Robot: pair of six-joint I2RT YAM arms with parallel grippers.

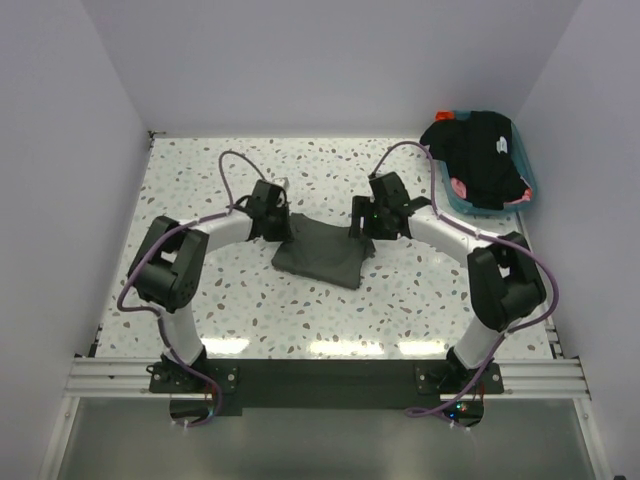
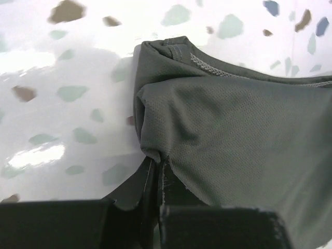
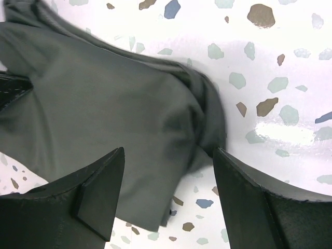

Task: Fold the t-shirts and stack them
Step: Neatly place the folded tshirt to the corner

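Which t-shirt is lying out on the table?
The olive-grey t-shirt, partly folded on the speckled surface; the black t-shirt is draped over the teal tub.

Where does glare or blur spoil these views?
Top external: bright reflections streak the table along its near edge. Left wrist: a glare patch on the table beside the olive-grey t-shirt; far specks soft, cloth weave sharp. Right wrist: a glare patch on the table beside the shirt.
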